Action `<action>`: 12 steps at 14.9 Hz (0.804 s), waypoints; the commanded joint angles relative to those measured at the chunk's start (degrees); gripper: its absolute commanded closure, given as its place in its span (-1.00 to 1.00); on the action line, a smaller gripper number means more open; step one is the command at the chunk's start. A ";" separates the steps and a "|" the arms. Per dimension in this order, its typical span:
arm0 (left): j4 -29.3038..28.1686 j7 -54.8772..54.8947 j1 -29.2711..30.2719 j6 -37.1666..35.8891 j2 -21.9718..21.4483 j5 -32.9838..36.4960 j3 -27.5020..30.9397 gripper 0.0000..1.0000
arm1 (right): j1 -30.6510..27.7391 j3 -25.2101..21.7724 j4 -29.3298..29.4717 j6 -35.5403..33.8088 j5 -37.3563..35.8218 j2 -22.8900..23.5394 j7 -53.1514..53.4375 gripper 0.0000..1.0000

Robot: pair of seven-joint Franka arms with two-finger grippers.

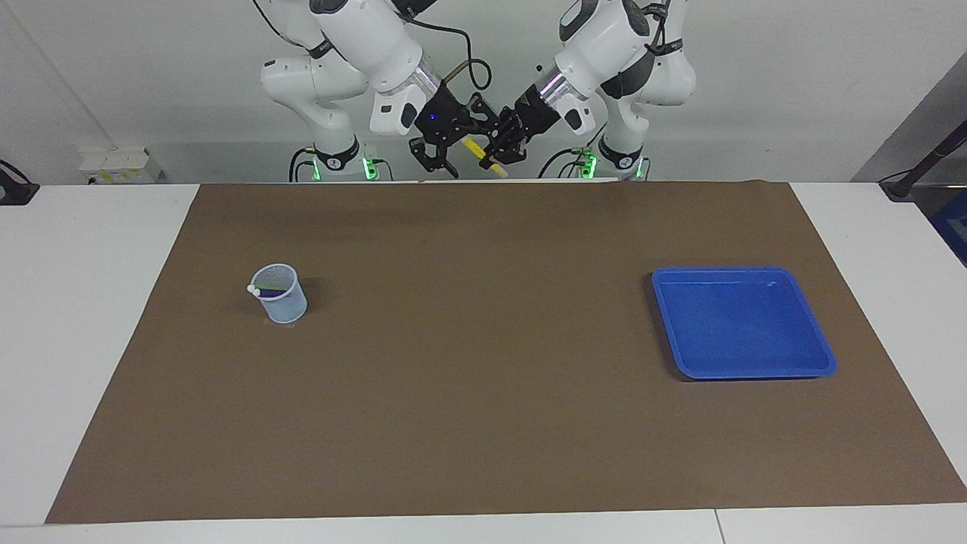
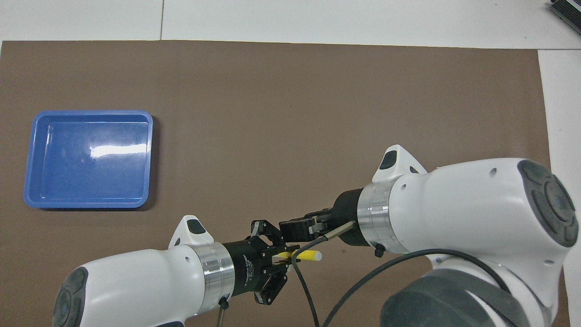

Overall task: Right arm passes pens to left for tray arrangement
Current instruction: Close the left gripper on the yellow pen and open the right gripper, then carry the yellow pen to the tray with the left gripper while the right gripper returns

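High over the robots' edge of the mat, my left gripper (image 1: 495,151) (image 2: 282,255) is shut on the yellow pen (image 1: 483,157) (image 2: 307,255). The pen's pale tip sticks out past the fingers. My right gripper (image 1: 459,142) (image 2: 296,226), the one with the blue light, stands open just beside the pen and is off it. The purple pen (image 1: 272,292) and the green pen (image 1: 275,287) lie in the mesh cup (image 1: 281,302). At the left arm's end of the table, the blue tray (image 1: 744,325) (image 2: 88,159) holds nothing.
A brown mat (image 1: 483,378) covers most of the white table. The mesh cup stands toward the right arm's end; in the overhead view the right arm hides it. A black cable (image 2: 304,290) hangs from the right wrist near the pen.
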 commanded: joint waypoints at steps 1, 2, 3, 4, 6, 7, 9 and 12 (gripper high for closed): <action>-0.03 0.01 0.27 -1.41 -0.86 2.59 0.20 1.00 | -2.63 0.14 -0.54 0.70 -0.42 -0.08 -0.60 -1.00; -0.03 0.45 0.27 -2.10 -0.95 3.30 0.20 1.00 | -3.51 0.14 -0.54 0.44 -2.26 -0.08 -0.60 -1.00; -0.03 1.67 0.79 -2.98 -0.86 3.83 0.28 1.00 | -4.31 0.14 -0.54 -0.17 -5.58 0.01 -0.69 -1.00; 0.06 3.51 1.58 -4.30 -0.95 3.93 0.28 1.00 | -5.18 0.14 -0.54 -0.96 -9.71 0.01 -1.12 -1.00; 0.67 8.60 3.86 -8.42 -0.95 4.71 0.37 1.00 | -6.24 0.14 -0.72 -2.98 -18.41 -0.17 -5.15 -1.00; 1.37 10.80 5.09 -10.70 -0.95 6.98 0.28 1.00 | -7.73 0.14 -0.72 -4.47 -21.67 -0.26 -7.87 -1.00; 2.34 16.33 6.94 -14.75 -0.86 11.29 0.28 1.00 | -12.98 0.23 -1.15 -5.36 -23.63 0.01 -16.46 -1.00; 3.22 27.66 10.10 -19.59 -0.86 16.48 0.28 1.00 | -20.11 0.14 -3.35 -6.60 -24.16 0.10 -38.15 -1.00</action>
